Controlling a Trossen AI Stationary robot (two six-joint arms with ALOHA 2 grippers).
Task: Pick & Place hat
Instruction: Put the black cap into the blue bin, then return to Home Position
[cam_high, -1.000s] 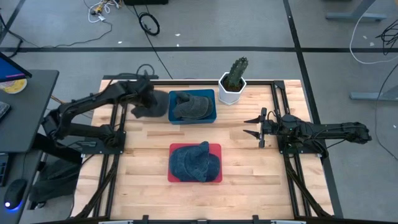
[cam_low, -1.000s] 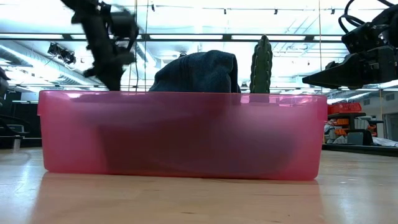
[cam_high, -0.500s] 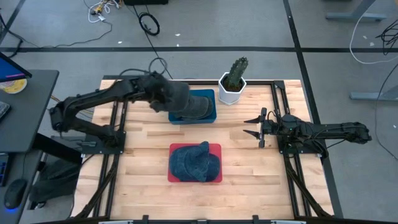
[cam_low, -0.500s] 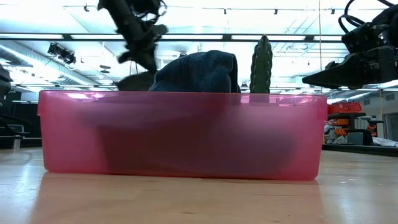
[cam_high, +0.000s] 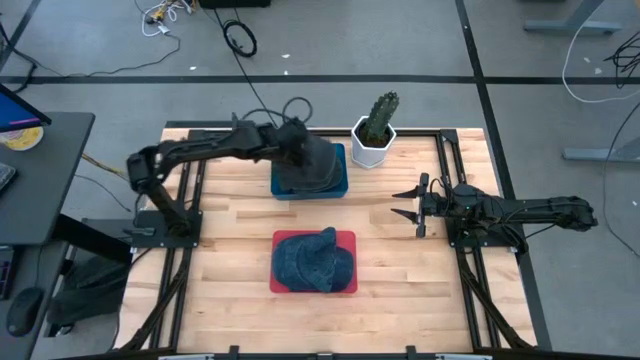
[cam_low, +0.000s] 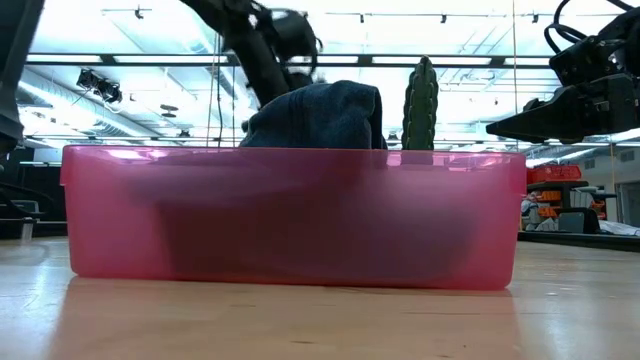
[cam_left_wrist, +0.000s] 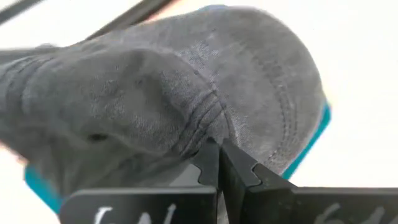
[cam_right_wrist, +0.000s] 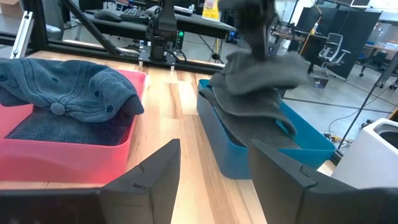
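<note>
I am holding the grey hat (cam_high: 318, 168) pinched in the left gripper (cam_left_wrist: 219, 163), its fingers clenched on the fabric, directly over the blue bin (cam_high: 340, 188). I am aiming to lower straight and release only once the hat is resting inside the walls. The right gripper (cam_high: 406, 203) is waiting spread wide at the table's right side.

Left arm stretches right across the table's far side — left gripper (cam_high: 303, 152) pinched tight. Right arm lies low at the right edge — right gripper (cam_high: 406, 201) spread apart.
</note>
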